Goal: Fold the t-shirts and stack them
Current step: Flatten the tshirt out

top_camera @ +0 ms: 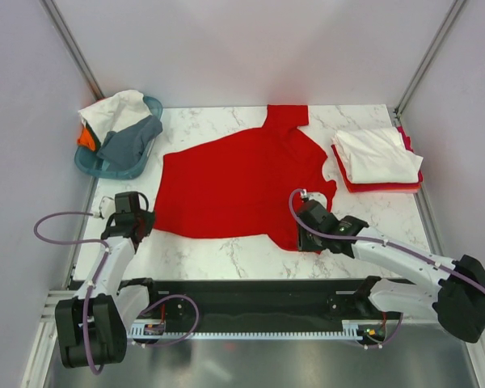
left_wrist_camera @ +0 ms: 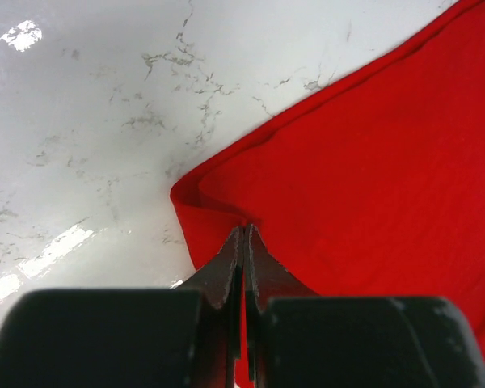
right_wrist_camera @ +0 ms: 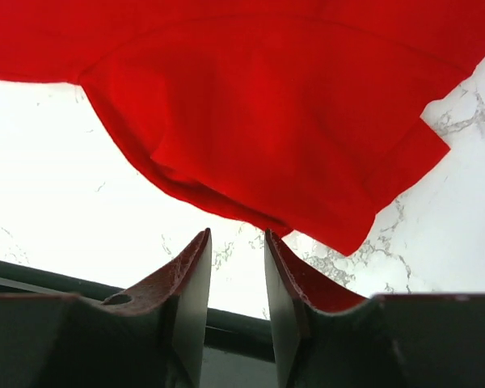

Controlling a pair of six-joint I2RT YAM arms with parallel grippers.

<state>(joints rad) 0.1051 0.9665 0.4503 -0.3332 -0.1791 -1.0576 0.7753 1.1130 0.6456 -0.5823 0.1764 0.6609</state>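
Only the overhead view shows three tees in the basket beyond the left gripper and a stack of two beyond the right gripper, itself parted at the edge of the one spread red t-shirt whose corner the left gripper pinches.

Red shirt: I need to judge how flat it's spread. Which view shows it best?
Top external: the whole red shirt shows, spread on the table. Left wrist shows only one hem corner; right wrist only a bunched edge just past the open right end effector.
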